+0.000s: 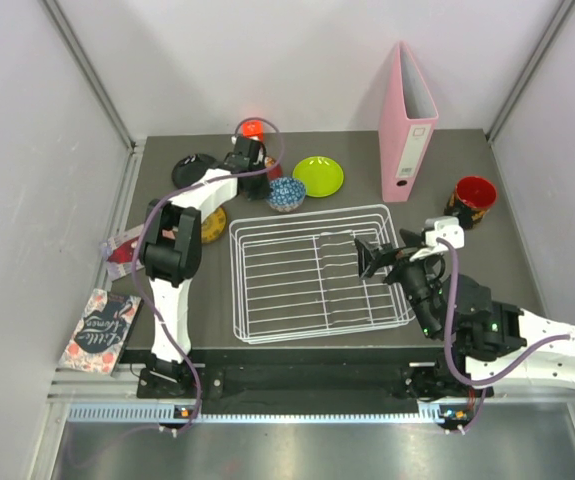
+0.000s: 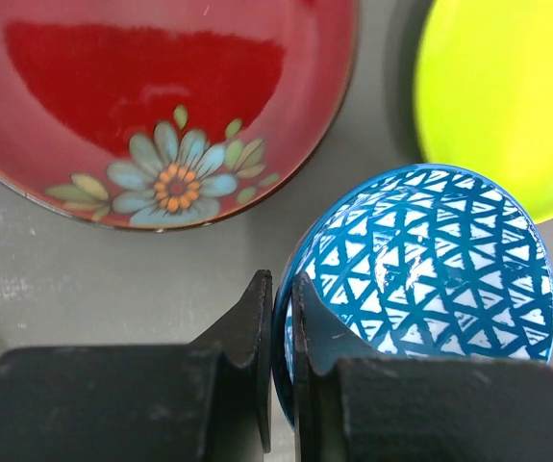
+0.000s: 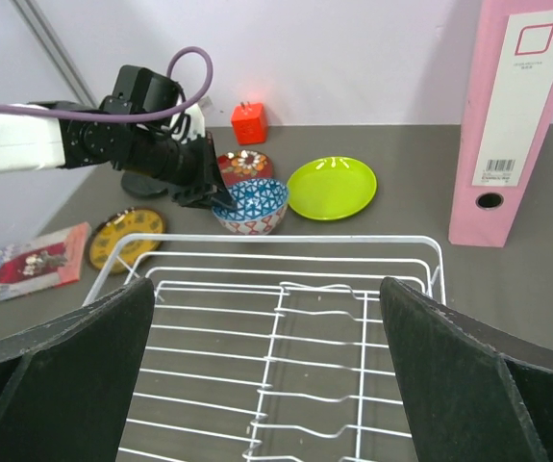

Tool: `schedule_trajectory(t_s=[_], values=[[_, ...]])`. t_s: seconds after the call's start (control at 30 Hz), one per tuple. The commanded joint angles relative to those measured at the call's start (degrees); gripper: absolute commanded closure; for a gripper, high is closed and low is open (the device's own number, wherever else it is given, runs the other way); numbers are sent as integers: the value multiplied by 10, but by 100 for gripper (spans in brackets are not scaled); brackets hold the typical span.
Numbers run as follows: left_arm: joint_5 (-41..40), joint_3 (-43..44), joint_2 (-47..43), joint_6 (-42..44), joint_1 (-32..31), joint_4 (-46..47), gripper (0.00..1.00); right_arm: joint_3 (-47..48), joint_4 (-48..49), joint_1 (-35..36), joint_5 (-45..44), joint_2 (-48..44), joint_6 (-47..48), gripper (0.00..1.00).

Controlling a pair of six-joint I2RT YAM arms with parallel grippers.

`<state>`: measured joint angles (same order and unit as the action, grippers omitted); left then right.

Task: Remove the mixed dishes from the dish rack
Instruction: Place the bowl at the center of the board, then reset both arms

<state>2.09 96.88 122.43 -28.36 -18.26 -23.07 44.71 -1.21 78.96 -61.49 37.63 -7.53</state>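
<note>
The white wire dish rack [image 1: 307, 212] lies mid-table with no dishes in it. Behind it, my left gripper [image 2: 281, 289] is shut on the rim of the blue-white patterned bowl [image 2: 430, 260], which is down at table level [image 3: 250, 204]. Around the bowl lie the dark red flowered plate [image 2: 161, 106], the lime green plate [image 1: 318, 176], the black plate [image 1: 195, 166] and the gold patterned plate [image 1: 212, 222]. The red-and-dark cup [image 1: 473, 200] stands at the right. My right gripper [image 3: 268, 289] hangs open over the rack's right side, holding nothing.
An orange-red cube [image 1: 253, 128] sits at the back edge. A pink binder [image 1: 407, 125] stands upright at the back right. A red booklet [image 1: 122, 250] and a patterned book [image 1: 101, 332] lie by the left edge.
</note>
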Motion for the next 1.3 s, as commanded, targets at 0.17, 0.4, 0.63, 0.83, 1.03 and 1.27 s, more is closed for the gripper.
schedule_trajectory(t_s=[0.17, 0.4, 0.63, 0.83, 1.03, 1.27], values=[[20, -24, 4, 11, 2, 24, 100, -10, 38, -4, -11, 3, 22, 0], [19, -55, -26, 3, 2, 18, 73, -13, 39, -6, -8, 11, 22, 0], [9, -46, -64, 10, 2, -14, 46, -14, 46, -7, -5, 13, 21, 0], [-45, -20, -119, -6, 2, -48, 21, -12, 46, -8, -3, 1, 4, 0], [-83, 38, -205, -38, -8, -68, 1, 2, 51, -10, -6, -4, -5, 0], [-203, -22, -306, -3, -89, -82, 1, 9, 46, -14, -28, 24, -27, 0]])
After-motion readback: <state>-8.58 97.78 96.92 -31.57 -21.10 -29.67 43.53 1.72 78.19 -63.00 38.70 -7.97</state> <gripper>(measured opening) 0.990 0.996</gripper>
